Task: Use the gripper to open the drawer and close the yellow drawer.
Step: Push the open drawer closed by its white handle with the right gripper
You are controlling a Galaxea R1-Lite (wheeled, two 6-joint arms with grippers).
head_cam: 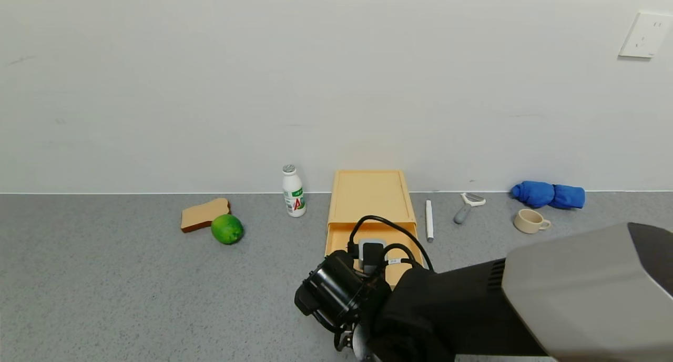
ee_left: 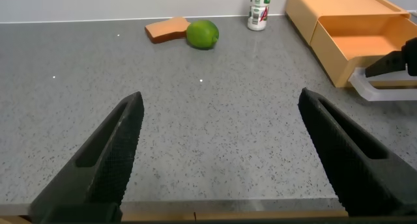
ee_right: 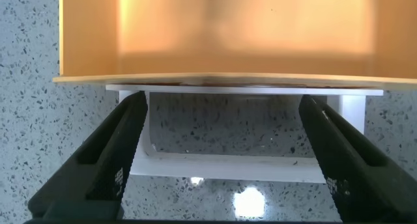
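We hold our right gripper (ee_right: 218,159) spread wide over the white handle (ee_right: 244,160), yellow drawer (head_cam: 368,214) already pulled out

Open counter (head_cam: 131,288) left of drawer (head_cam: 369,204); bottle (head_cam: 293,191) and pen (head_cam: 429,220) flank it closely.

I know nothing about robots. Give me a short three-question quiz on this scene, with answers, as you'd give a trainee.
1. True or false: the pale yellow drawer box has its tray slid out.
2. Which hand is at the white loop handle: A left hand, B right hand?
3. Fill in: the green lime touches the tan ____ slice.

Key: 1 true. 2 B, fingers spread on either side of the handle. 3 bread.
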